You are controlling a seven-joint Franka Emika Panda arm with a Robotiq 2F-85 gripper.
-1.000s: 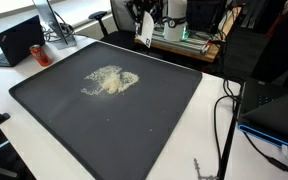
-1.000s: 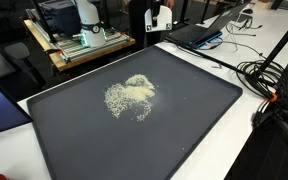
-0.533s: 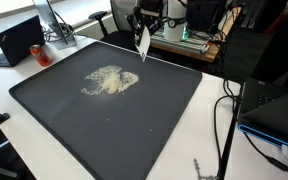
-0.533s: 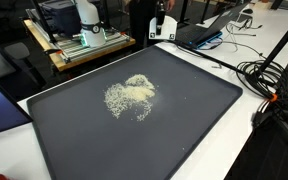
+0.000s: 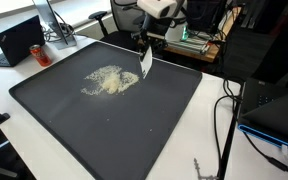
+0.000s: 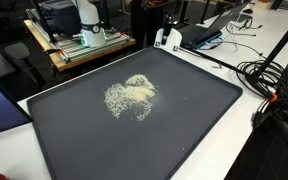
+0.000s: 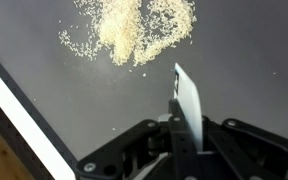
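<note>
One thin, flat white card (image 7: 187, 100) sits pinched edge-on between my gripper's (image 7: 180, 138) closed fingers, poised over one dark tray (image 5: 134, 130) near one pale grain pile (image 5: 110, 80).

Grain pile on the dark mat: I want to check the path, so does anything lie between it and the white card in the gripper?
Nothing visible does. Only bare dark mat lies between the white card, clamped in the shut gripper, and the grain pile.
</note>
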